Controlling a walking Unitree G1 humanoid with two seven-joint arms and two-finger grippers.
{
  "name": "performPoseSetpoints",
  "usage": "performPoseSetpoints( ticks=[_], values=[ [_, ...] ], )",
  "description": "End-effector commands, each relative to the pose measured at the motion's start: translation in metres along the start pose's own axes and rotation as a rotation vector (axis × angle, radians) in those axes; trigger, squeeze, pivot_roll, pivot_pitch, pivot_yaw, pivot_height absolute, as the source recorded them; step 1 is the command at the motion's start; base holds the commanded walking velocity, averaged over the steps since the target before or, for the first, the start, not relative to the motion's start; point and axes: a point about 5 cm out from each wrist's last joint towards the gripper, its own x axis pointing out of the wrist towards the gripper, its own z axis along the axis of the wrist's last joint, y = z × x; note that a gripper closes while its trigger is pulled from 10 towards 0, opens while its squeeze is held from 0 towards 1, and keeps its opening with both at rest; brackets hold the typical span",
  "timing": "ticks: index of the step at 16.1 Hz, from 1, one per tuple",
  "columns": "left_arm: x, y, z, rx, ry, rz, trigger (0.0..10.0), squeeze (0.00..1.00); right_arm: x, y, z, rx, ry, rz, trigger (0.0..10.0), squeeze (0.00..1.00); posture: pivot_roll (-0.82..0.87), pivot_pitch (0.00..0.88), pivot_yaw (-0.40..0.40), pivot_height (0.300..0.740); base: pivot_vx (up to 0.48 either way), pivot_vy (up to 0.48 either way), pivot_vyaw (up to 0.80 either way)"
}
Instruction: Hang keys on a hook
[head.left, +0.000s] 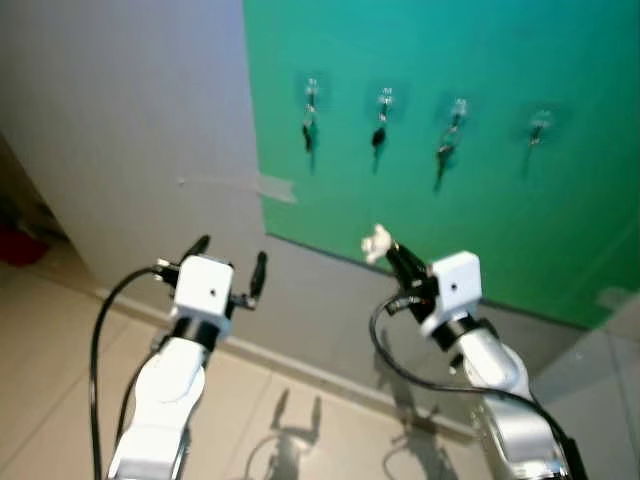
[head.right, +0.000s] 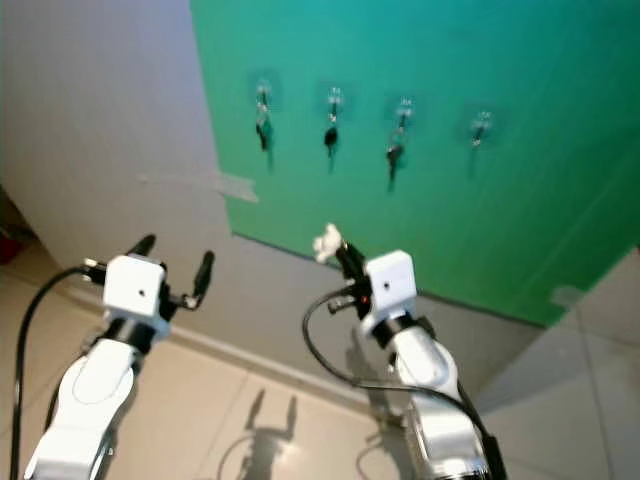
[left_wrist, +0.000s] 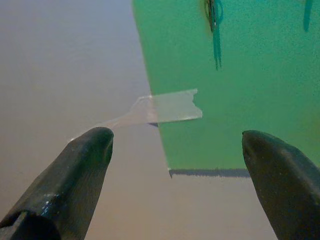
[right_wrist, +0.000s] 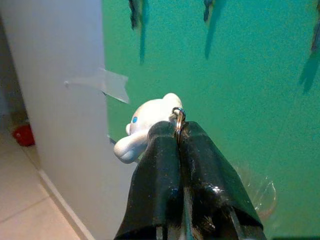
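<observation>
**Key ring pinched, hooks up ahead on the green sheet**

Starting on the left: a red thing (head.left: 20, 245) sits low on the floor by the grey wall (head.left: 130, 110), too blurry to say what it is. The left gripper (head.left: 230, 258) is raised in front of that wall with its fingers (left_wrist: 82, 175) spread wide and nothing between them. A strip of clear tape (left_wrist: 162, 107) holds the edge of the green sheet (head.left: 480, 60) to the wall.

Moving right, the right gripper (head.left: 392, 252) is up near the sheet's lower edge, fingers (right_wrist: 165, 170) pressed together on a metal ring (right_wrist: 179, 117). A little white figure charm (right_wrist: 142, 127) hangs off that ring and sticks out past the fingertips. That's the keyring (head.right: 328, 242), well below the hooks.

Higher on the sheet there's a row of four hooks. Three of them (head.left: 311, 92) (head.left: 385, 98) (head.left: 457, 108) have dark keys hanging, and the rightmost hook (head.left: 540, 125) looks bare, though it's blurry.
</observation>
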Motion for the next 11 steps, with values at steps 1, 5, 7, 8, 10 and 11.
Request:
performPoseSetpoints(
  ticks=[1,5,7,8,10,11],
  values=[
    [0.002,0.0,0.001,-0.005,-0.006,-0.004,10.0,0.0,0.002,-0.001,0.011,-0.002,-0.055,-0.003,10.0,0.0,-0.03,0.0,-0.006,0.74,0.0,-0.27,0.0],
    [0.004,0.001,0.005,0.017,-0.025,-0.028,10.0,0.0,0.009,-0.001,0.032,-0.014,-0.127,0.034,10.0,0.0,-0.02,0.0,-0.003,0.74,0.0,-0.27,0.0],
    [0.007,0.0,0.01,0.003,-0.033,-0.051,10.0,0.0,0.013,0.001,0.044,-0.006,-0.157,0.054,10.0,0.0,-0.02,0.0,-0.002,0.74,0.0,0.0,0.0],
    [0.01,0.002,0.016,0.003,-0.056,-0.051,10.0,0.0,0.015,0.0,0.049,-0.004,-0.17,0.048,10.0,0.0,-0.02,0.0,-0.002,0.74,0.0,0.0,0.0],
    [0.014,0.002,0.027,0.012,-0.104,-0.077,10.0,0.0,0.018,0.0,0.058,0.023,-0.194,0.039,10.0,0.0,-0.02,0.0,-0.001,0.74,0.0,0.0,0.0],
    [0.015,-0.001,0.034,-0.004,-0.128,-0.117,10.0,0.0,0.02,0.0,0.065,0.048,-0.215,0.041,10.0,0.0,-0.03,0.0,0.0,0.74,0.0,0.0,0.0]
  ],
)
